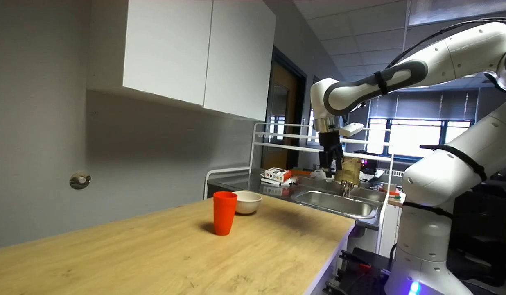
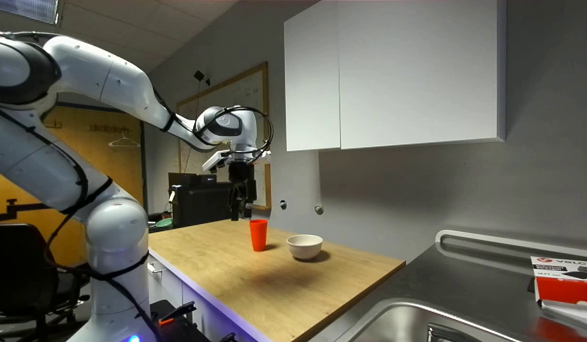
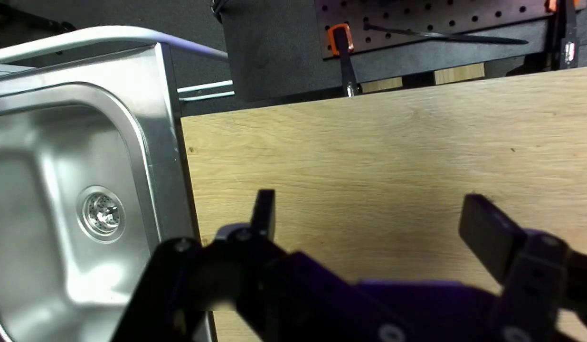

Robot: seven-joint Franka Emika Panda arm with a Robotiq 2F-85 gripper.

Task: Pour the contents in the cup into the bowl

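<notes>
The red-orange cup (image 1: 224,215) stands upright on the wooden table; it also shows in an exterior view (image 2: 258,236). The pale bowl (image 2: 305,249) sits upright close beside the cup, with a gap between them. In an exterior view the bowl (image 1: 249,203) is partly behind the cup. The insides of both are hidden. My gripper (image 1: 334,170) points down, high above the table; it also shows in an exterior view (image 2: 242,214). In the wrist view my gripper (image 3: 369,195) is open, with only table between its fingers. The cup and bowl are out of the wrist view.
The wooden table (image 3: 350,152) ends at a metal sink (image 3: 103,137) with a white rail beside it. White wall cabinets (image 1: 171,49) hang above the table's back. A white rack (image 1: 253,155) and a red-white box (image 2: 566,285) stand by the sink.
</notes>
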